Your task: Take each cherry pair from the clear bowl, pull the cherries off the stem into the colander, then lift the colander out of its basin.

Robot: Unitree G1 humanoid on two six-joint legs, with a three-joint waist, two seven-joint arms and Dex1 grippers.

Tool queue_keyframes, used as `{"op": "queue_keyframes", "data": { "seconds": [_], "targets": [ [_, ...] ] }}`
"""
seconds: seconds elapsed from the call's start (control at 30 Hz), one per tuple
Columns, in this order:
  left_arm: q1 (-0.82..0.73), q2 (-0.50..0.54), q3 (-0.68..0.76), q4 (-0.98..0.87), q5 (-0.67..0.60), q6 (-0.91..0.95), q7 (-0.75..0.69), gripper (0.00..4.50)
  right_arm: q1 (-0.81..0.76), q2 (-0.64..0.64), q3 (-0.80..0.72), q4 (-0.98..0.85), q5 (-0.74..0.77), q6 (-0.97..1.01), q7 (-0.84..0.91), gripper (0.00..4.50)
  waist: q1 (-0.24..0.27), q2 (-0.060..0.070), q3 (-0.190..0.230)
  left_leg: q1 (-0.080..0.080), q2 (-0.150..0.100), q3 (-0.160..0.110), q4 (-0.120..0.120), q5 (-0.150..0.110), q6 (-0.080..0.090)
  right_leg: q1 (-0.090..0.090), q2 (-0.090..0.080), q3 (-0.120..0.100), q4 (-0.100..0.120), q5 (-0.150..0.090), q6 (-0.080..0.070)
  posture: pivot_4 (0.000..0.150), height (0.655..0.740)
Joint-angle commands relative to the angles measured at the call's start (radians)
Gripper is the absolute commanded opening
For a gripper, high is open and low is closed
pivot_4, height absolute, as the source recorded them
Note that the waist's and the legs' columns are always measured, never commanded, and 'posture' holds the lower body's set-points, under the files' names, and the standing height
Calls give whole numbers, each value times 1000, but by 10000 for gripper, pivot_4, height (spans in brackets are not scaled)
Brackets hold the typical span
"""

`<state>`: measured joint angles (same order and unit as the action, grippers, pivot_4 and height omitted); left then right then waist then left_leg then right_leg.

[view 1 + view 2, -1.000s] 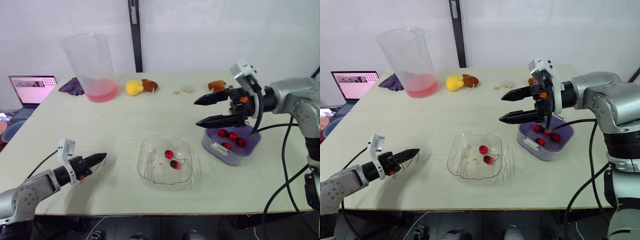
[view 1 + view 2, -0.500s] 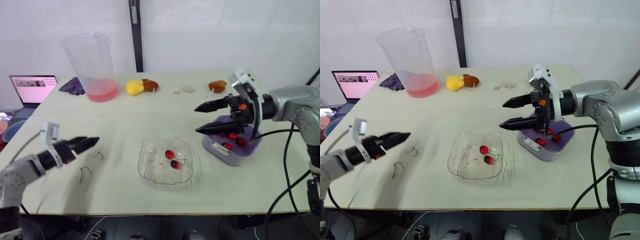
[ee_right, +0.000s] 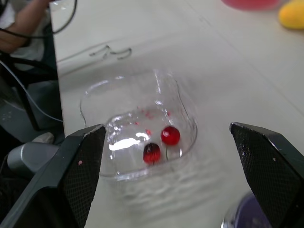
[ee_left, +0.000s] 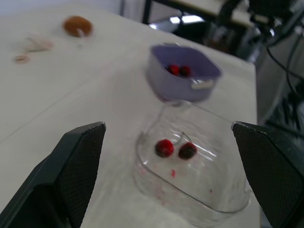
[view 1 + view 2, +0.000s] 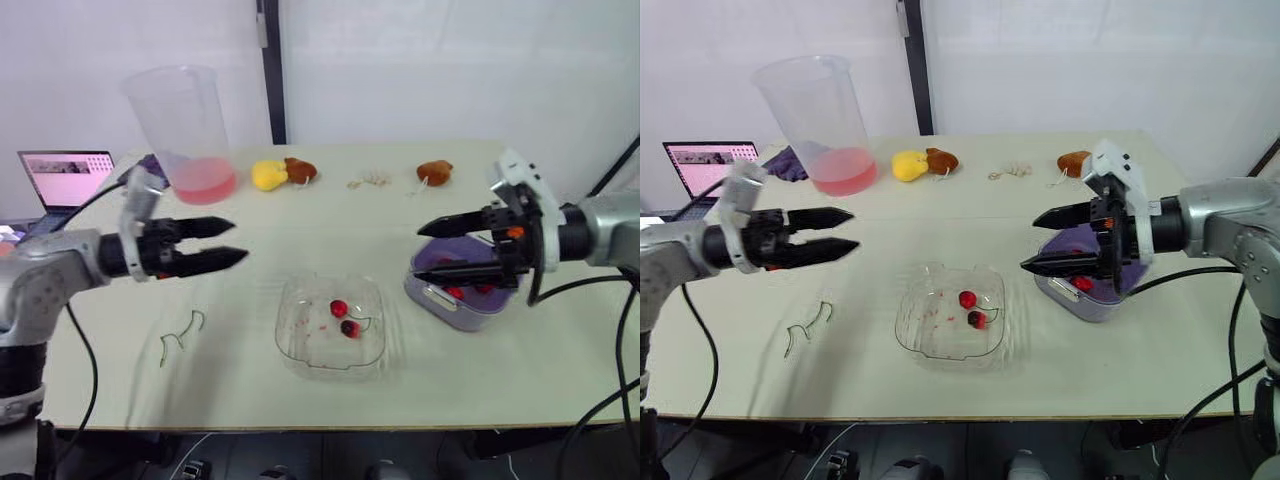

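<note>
**Both pincers spread wide, nothing held**

Closest to me, two bare stems (image 5: 180, 335) lie on the table (image 5: 250, 390), below my left pincer (image 5: 238, 241) and nearer than it. The clear bowl (image 5: 305, 345) sits between the two pincers, lower and nearer than both, and neither touches it. One cherry pair (image 5: 349, 327) rests inside, with a thin stem curving beside the fruit.

My left pincer hovers above the table with its fingers apart and empty, its tips pointing toward the bowl. My right pincer (image 5: 418, 253) is also spread and empty. The purple colander (image 5: 450, 312) sits just beneath its fingers, with red cherries (image 4: 178, 70) inside.

Beyond the left pincer I see a laptop (image 5: 65, 178) and a tall clear jug (image 5: 190, 130) of pink liquid. Beyond the right one lies a small brown lump (image 5: 434, 172).
</note>
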<state>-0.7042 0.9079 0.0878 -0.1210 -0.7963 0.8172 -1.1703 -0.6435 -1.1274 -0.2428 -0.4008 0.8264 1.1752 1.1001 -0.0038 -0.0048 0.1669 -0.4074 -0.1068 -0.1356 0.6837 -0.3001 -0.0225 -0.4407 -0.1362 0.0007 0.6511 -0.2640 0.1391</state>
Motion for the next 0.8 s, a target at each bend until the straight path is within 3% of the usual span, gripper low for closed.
{"op": "queue_keyframes", "data": {
  "seconds": [0.03,0.2,0.3,0.43,0.6,0.7,0.8],
  "targets": [
    [-91,-6,-87,-16,73,-91,-98,44679,113,-30,-196,-148,82,97,-62,45000,2,0,0,0,0,0,0,0,0,0,0,0,0,0,0,1500,7400],
    [-127,-51,-143,91,138,-171,-186,44679,244,24,-403,-301,186,221,-220,45000,-9,1,-1,2,1,1,-1,0,0,1,1,0,0,0,0,1500,7400],
    [-125,-63,-147,137,166,-203,-218,44679,283,49,-435,-381,208,229,-321,45000,-8,1,-1,2,1,1,-1,0,0,1,1,0,0,0,0,1500,7400],
    [-94,-71,-129,150,180,-230,-231,44679,147,51,-263,-415,224,341,-516,45000,-9,1,-1,2,1,1,0,0,0,1,0,1,1,0,0,1500,7400],
    [-20,-71,-93,134,197,-258,-201,44679,-179,285,116,-267,255,439,-659,45000,-17,1,-1,3,2,2,-1,0,0,1,1,1,1,0,0,1500,7400],
    [32,-63,-67,103,204,-266,-174,44679,-265,393,311,-179,235,439,-749,45000,-16,0,-1,1,1,0,-1,0,0,0,0,1,0,0,0,1500,7400],
    [72,-63,-43,64,185,-243,-145,44679,-300,481,415,-89,221,439,-853,45000,-11,0,-1,0,0,-1,0,0,0,0,0,0,0,0,0,1500,7400]
  ]
}}
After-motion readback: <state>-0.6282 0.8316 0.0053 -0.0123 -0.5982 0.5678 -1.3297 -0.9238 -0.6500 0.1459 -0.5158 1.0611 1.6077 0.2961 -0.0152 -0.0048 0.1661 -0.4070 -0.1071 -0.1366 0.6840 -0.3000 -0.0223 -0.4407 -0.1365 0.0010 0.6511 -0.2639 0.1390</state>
